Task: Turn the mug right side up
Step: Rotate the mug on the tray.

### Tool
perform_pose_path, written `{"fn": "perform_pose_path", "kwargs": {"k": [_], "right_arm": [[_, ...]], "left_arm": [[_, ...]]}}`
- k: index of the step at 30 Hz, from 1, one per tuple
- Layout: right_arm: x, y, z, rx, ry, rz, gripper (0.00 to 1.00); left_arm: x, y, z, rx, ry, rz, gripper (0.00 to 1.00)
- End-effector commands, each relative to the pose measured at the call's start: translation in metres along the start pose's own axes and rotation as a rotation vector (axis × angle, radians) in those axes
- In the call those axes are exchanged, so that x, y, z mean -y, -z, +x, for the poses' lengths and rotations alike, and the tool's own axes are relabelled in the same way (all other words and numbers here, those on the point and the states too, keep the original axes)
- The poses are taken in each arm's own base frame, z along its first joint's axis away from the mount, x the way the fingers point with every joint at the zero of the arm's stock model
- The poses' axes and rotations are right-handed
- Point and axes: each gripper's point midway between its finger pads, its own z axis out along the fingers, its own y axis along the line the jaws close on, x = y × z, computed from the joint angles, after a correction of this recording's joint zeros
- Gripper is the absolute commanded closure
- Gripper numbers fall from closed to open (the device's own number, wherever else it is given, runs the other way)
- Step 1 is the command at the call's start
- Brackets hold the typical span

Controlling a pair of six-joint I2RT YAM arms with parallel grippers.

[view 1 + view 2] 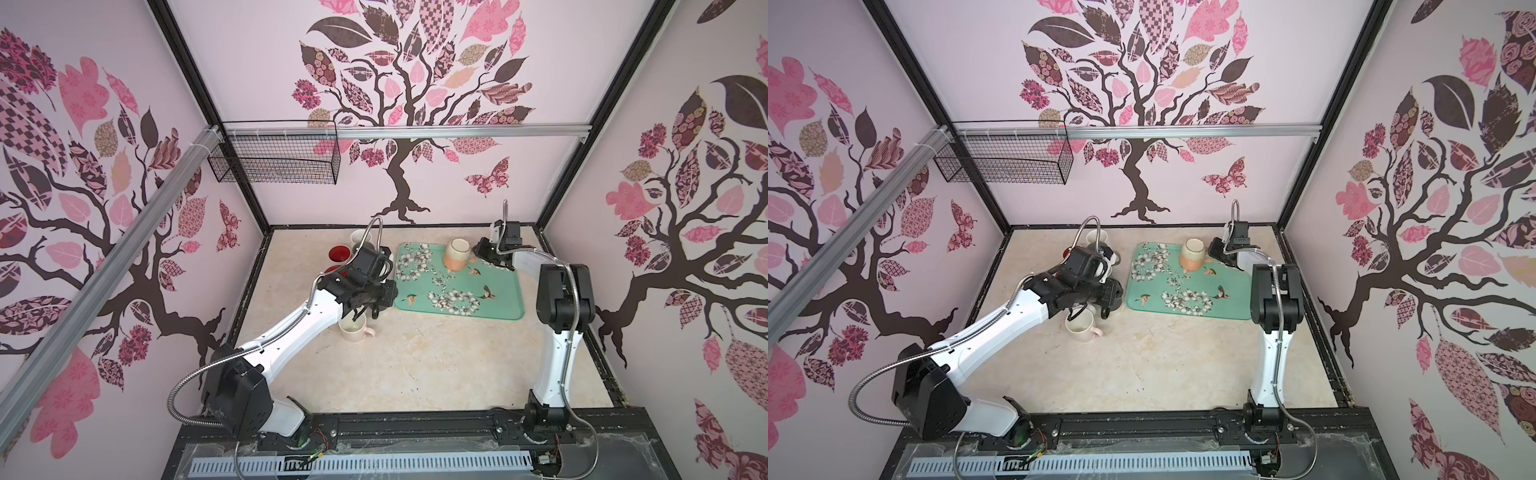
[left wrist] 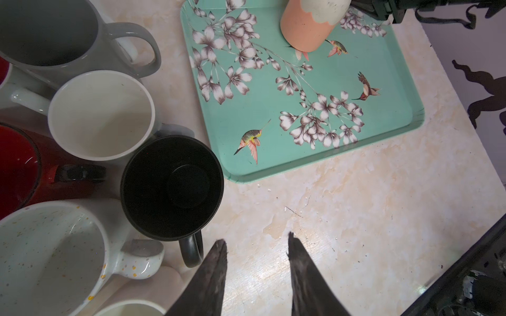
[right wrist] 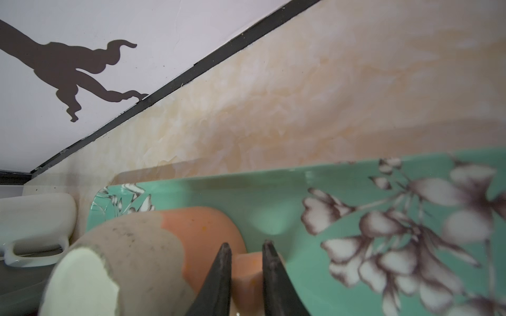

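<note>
Peach-and-grey ceramic mug [image 1: 457, 254] stands upside down on the teal floral tray's [image 1: 509, 303] far end, right fingers [image 3: 219, 279] part open at its handle [image 3: 246, 270] ready for the flip, left fingers [image 2: 210, 273] spread, empty, parked over the bench [image 1: 415, 365].

I work inside a lab test cell: tree-decal walls [image 1: 457, 187], a black frame [image 1: 195, 83] and aluminium rails [image 1: 457, 132] box in a marble-look tabletop [image 1: 415, 361] fronted by my arms' mounting rail [image 1: 415, 428].
</note>
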Motion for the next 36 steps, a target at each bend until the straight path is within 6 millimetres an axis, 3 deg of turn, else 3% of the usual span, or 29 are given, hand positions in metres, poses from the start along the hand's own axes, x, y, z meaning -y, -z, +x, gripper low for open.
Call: {"fn": "perform_pose_path", "kwargs": {"k": [1,9,16,20,23,32,36], "right_arm": [[-0.026,0.025,0.005,0.004,0.027,-0.046,0.77],[-0.063,0.055,0.061,-0.060,0.110,-0.118,0.75],[-0.063,0.094,0.043,0.079,0.221,0.103,0.50],[-0.068,0.084,0.057,0.028,0.290,0.180,0.40],[-0.063,0.069,0.070,-0.032,0.306,0.206,0.38],[-0.055,0.040,0.079,-0.101,0.318,0.227,0.38],[-0.050,0.030,0.085,-0.127,0.335,0.236,0.44]], "left_arm": [[0.000,-0.003,0.001,0.009,-0.005,0.029,0.59],[-0.004,-0.005,0.002,0.014,0.020,0.039,0.59],[-0.006,-0.004,0.002,0.021,0.034,0.045,0.59],[-0.006,-0.005,0.001,0.023,0.043,0.049,0.59],[-0.006,-0.007,0.003,0.016,0.050,0.052,0.59],[-0.008,-0.008,0.007,0.006,0.050,0.047,0.58],[-0.010,-0.007,0.008,0.007,0.052,0.040,0.58]]}}
